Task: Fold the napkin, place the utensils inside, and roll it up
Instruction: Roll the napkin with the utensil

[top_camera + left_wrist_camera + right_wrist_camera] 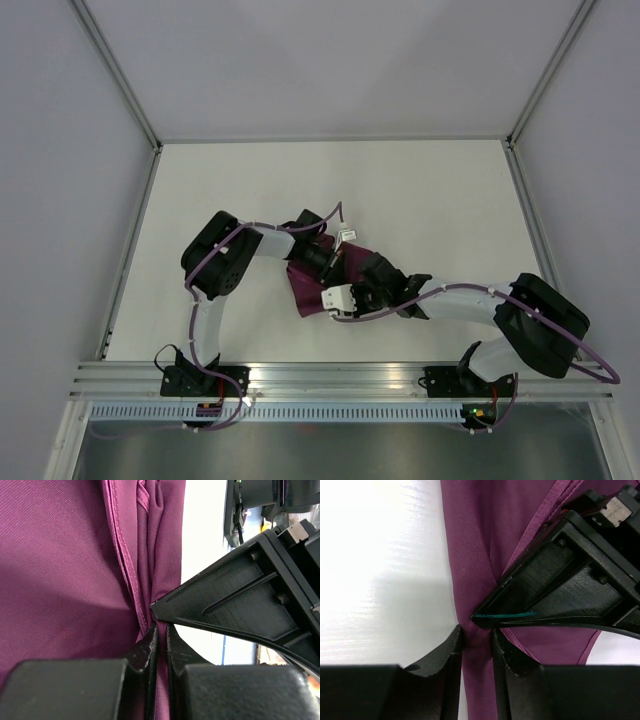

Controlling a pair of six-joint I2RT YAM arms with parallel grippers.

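Pinching a thin fold of the napkin (60,580), the left gripper (161,632) had its jaws pressed almost together, with just a sliver of cloth squeezed between them in its own wrist view. The right gripper (477,635) was right there too. Its jaws sat on either side of a narrow band of the same cloth, which filled the gap, so that one read as a pinch as well.

Each wrist view showed the other gripper's black finger poking in from the right, its tip just beside the pinched spot. So the two were basically nose to nose on the same bit of fabric. One odd thing: a thin teal line (505,614) ran along the edge of the left gripper's finger in the right wrist view, and honestly I couldn't tell what it was.

Further out, the napkin was bunched into layers, with a stitched hem running along the folds in the left wrist view. From above it sat as a small magenta heap on the white table (420,190), roughly mid-width and closer to the near edge, mostly covered by the two wrists. The left arm bent in from the left and the right arm from the right, with purple cables (470,290) trailing along both.
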